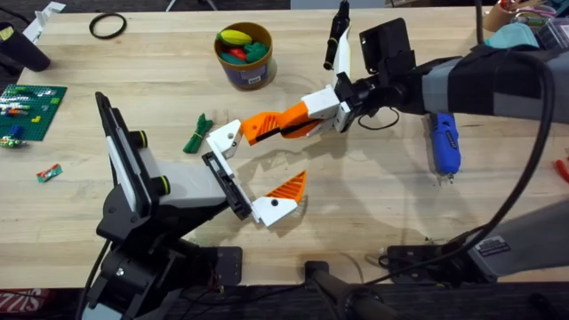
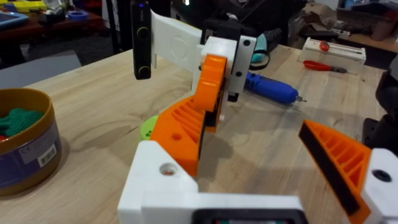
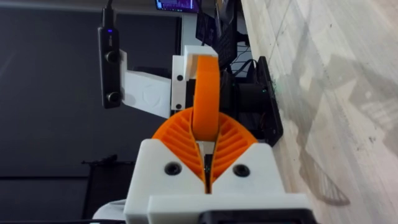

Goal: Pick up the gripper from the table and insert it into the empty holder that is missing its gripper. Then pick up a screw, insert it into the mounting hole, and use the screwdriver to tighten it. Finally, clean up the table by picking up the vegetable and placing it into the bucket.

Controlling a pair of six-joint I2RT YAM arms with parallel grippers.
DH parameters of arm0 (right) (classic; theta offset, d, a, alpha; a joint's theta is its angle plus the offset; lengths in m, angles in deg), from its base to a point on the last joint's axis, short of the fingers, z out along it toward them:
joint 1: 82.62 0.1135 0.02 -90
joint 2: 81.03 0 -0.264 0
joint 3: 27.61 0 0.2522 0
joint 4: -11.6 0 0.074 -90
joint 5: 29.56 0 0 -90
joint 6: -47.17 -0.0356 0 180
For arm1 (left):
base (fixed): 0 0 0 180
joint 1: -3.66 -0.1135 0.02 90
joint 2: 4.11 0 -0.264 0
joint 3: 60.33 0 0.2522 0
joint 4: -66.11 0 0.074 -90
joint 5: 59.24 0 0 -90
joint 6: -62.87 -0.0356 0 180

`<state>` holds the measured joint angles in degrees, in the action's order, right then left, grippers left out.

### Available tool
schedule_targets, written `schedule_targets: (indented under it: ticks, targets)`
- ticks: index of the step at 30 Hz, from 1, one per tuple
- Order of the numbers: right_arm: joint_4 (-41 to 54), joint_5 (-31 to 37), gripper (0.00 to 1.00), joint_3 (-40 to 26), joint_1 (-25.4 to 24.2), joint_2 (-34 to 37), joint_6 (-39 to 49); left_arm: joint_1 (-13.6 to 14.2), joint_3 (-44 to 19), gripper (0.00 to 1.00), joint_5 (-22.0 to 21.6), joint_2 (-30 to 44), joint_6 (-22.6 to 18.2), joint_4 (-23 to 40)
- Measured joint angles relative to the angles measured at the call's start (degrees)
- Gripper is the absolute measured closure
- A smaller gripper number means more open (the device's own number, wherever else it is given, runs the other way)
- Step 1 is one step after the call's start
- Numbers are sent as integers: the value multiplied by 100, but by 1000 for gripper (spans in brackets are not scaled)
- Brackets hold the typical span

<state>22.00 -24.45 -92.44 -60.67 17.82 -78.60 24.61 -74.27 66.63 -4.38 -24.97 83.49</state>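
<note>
1. The gripper [image 1: 274, 124] is above the table [image 1: 373, 187], clamped between the right gripper's [image 1: 313, 114] fingers. Its long axis runs nearly level across the table, one end in the right gripper, the other at the holder [image 1: 224, 137].
2. In the left wrist view the gripper's [image 2: 186, 121] end touches the holder [image 2: 163, 177].
3. Left gripper [image 1: 244, 178]: the jaws stand wide, one bearing an orange finger [image 1: 287, 188].
4. Screwdriver [image 1: 443, 142] lies beside the right arm.
5. Vegetable [image 1: 196, 132] lies near the holder.
6. Bucket [image 1: 244, 55] carries a label [image 2: 28, 155]; print unreadable.
</note>
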Motion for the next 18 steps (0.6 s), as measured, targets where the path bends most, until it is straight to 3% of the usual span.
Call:
schedule_targets:
  ticks: [18]
  targets:
    - [134, 110, 988, 2, -188, 2, -72, -4, -16, 13, -50, 28, 19, -41]
